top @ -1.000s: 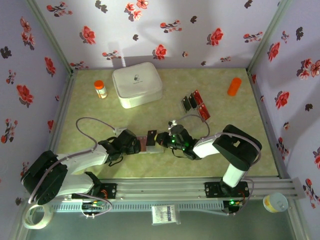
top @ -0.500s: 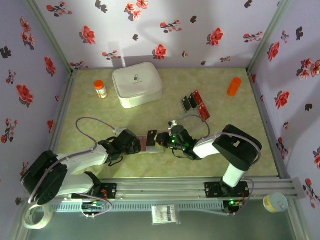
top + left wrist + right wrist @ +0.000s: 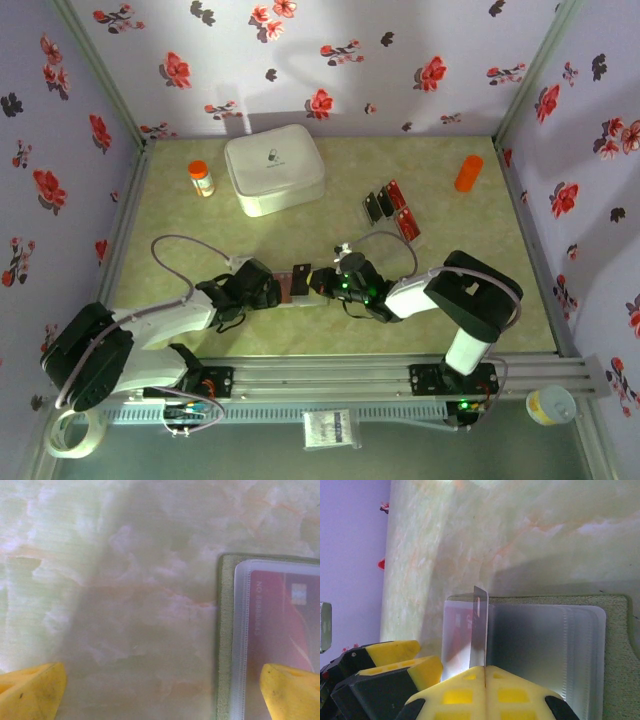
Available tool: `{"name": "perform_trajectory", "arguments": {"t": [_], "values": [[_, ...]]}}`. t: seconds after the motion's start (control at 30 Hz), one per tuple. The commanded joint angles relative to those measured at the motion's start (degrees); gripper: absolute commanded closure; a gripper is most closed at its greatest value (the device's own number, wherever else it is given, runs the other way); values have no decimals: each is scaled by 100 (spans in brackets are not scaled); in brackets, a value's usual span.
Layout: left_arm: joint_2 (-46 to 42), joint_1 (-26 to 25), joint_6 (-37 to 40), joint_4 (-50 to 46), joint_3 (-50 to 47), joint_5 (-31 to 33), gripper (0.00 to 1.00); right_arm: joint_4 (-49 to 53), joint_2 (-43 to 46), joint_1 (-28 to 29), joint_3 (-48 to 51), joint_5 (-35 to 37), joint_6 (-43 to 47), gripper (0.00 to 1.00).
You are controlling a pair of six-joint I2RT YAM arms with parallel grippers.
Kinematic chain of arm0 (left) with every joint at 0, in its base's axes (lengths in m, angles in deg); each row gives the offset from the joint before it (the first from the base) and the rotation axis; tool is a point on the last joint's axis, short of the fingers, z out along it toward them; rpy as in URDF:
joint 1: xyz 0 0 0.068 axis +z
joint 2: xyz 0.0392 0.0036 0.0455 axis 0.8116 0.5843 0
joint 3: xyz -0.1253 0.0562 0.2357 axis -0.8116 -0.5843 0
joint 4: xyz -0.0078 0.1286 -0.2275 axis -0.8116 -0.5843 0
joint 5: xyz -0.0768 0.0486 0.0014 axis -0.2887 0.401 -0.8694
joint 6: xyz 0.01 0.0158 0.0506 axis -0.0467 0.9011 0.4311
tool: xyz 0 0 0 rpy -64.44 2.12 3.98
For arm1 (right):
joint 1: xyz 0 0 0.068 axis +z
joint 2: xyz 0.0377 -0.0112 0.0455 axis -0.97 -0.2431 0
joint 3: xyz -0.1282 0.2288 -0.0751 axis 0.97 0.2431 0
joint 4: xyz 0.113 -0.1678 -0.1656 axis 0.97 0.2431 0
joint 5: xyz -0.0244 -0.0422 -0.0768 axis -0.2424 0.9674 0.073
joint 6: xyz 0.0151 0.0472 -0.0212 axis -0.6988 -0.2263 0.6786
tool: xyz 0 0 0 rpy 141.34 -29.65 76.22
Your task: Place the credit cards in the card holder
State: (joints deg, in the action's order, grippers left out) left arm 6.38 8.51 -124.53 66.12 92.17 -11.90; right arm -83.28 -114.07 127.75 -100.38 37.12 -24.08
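Note:
The olive-green card holder point(image 3: 290, 288) lies open on the table between the two arms, its clear pockets facing up. One red credit card point(image 3: 285, 620) sits inside a pocket point(image 3: 460, 630). My right gripper point(image 3: 485, 669) is shut on a black credit card point(image 3: 481, 625), held on edge over the holder's middle fold point(image 3: 620, 630). My left gripper point(image 3: 160, 692) stands open at the holder's left edge point(image 3: 225, 630), with one yellow fingertip point(image 3: 292, 690) over the pocket and the other on the bare table. Several loose red and black credit cards point(image 3: 392, 210) lie at the right rear.
A big white rounded box point(image 3: 273, 168) stands at the back, with a small orange-capped bottle point(image 3: 201, 178) to its left. An orange cylinder point(image 3: 468, 172) stands at the back right. Flowered walls close in the table on three sides.
The right gripper has crept slightly left with the black card. The left arm has stayed still.

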Motion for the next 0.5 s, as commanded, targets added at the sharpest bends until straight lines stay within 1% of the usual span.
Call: {"name": "perform_trajectory", "arguments": {"t": [0.0, 0.3, 0.47], "values": [[-115, 23, -31, -303, 136, -50, 0, 20, -103, 50, -67, 105, -55, 100], [249, -40, 26, -119, 275, -127, 0, 13, -50, 65, -77, 86, -63, 100], [511, -91, -19, -31, 209, -127, 0, 174, 168, 52, -76, 103, 14, 100]]}}
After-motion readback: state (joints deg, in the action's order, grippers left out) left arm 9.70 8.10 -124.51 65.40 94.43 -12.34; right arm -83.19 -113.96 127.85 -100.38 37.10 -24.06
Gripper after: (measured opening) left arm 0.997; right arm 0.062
